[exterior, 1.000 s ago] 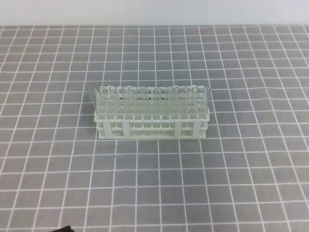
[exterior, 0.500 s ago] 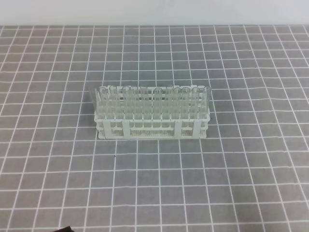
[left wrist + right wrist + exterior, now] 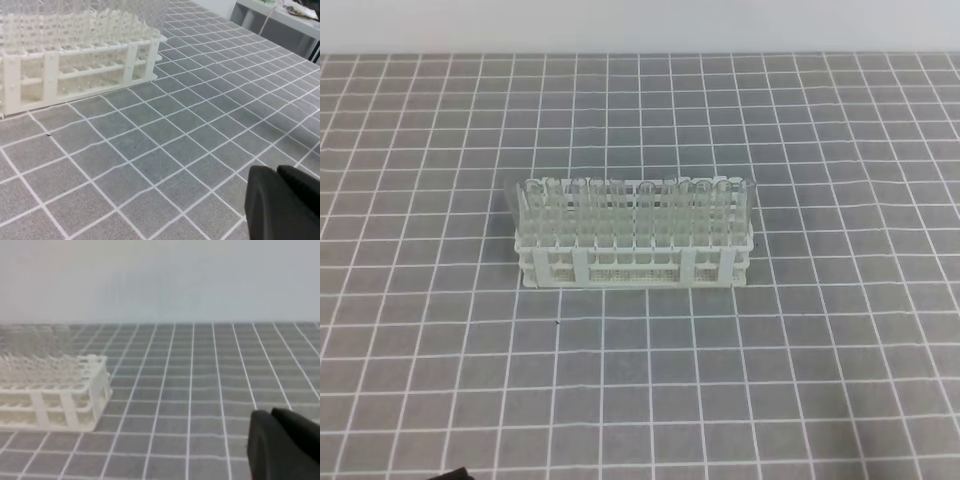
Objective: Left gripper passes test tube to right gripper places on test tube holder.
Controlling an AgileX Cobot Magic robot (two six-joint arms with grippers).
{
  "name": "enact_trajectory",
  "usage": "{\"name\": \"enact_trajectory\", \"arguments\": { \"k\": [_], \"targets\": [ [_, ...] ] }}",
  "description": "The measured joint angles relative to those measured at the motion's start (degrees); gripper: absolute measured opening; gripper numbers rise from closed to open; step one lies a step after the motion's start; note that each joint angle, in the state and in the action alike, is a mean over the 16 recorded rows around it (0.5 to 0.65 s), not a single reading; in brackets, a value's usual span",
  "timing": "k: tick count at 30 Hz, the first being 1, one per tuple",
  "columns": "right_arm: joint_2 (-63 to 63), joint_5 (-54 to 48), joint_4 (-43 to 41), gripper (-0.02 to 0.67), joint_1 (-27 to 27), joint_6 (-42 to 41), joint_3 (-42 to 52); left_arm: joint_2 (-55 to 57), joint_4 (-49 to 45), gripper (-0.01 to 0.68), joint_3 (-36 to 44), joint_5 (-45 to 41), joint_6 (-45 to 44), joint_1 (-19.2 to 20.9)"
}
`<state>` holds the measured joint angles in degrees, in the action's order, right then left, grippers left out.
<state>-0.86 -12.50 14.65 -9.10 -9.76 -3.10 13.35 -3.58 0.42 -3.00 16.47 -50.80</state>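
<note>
You see the test tube holder [image 3: 635, 250] at centre, clear tubes upright inside. Left gripper [image 3: 285, 202] and right gripper [image 3: 285, 442], at 5 o'clock in their views, have jaws together, holding nothing.

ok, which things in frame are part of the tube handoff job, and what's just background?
Job:
- test tube holder, holding clear tubes
- left gripper, shut, holding nothing
- right gripper, shut, holding nothing

Background:
- grey grid mat
- white surface behind the mat
</note>
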Motion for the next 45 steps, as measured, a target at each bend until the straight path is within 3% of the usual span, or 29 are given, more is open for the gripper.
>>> {"name": "enact_trajectory", "arguments": {
  "k": [8,38,41,45],
  "targets": [
    [0.0,-4.1,-8.7,-0.013,0.0,6.8,1.7,0.0,0.0,-0.001,0.0,0.0,0.0,0.0],
    [0.0,-7.1,-8.6,-0.013,0.0,6.1,3.3,0.0,-2.1,0.000,-0.2,0.8,-0.8,0.0],
    [0.0,-7.1,-8.6,-0.013,0.0,6.1,3.3,0.0,-3.8,0.000,-0.2,2.4,-1.3,0.9],
    [0.0,-7.1,-8.6,-0.013,0.0,6.1,3.3,0.1,-5.3,0.000,0.0,6.0,-2.0,5.9]
  ]
}}
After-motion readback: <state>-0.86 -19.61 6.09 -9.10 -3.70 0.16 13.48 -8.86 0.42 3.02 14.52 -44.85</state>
